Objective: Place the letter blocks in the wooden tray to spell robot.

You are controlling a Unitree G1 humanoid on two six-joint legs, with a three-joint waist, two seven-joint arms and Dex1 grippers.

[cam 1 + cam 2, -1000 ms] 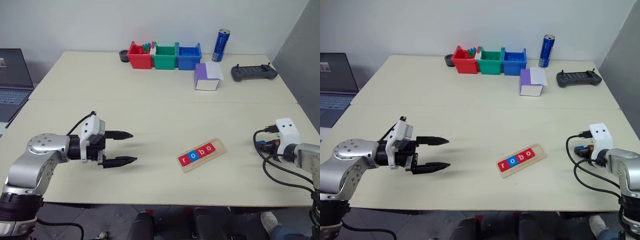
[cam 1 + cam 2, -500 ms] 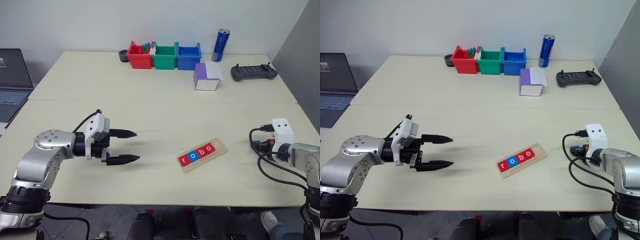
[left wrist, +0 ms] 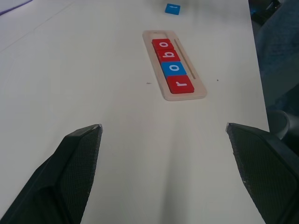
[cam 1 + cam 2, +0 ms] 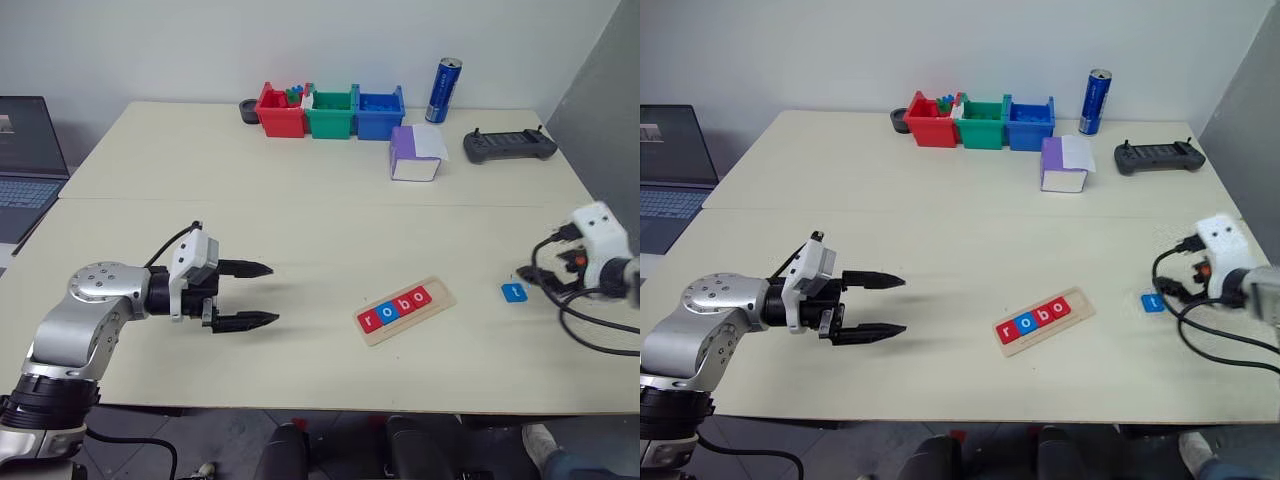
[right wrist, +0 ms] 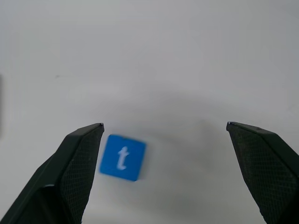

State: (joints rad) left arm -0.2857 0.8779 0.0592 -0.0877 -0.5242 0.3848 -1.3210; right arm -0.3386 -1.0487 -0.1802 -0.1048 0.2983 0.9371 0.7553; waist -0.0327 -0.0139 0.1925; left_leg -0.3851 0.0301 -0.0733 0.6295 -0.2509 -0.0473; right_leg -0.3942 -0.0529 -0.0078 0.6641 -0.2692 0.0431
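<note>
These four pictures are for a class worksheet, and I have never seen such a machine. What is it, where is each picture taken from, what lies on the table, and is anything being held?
It is a two-armed robot working at a pale table. Two pictures look down from cameras on its head. The other two come from cameras on its wrists, looking out between the black fingers of each claw.

The left claw hovers open over the table, holding nothing. The right claw is open too; a blue block with a t lies flat on the table below its fingers, not gripped.

Near the middle is a wooden tray with four blocks reading r, o, b, o; one place at its end is unfilled.

At the far edge stand red, green and blue bins, a blue can, a purple-and-white box and a dark handheld controller.
</note>
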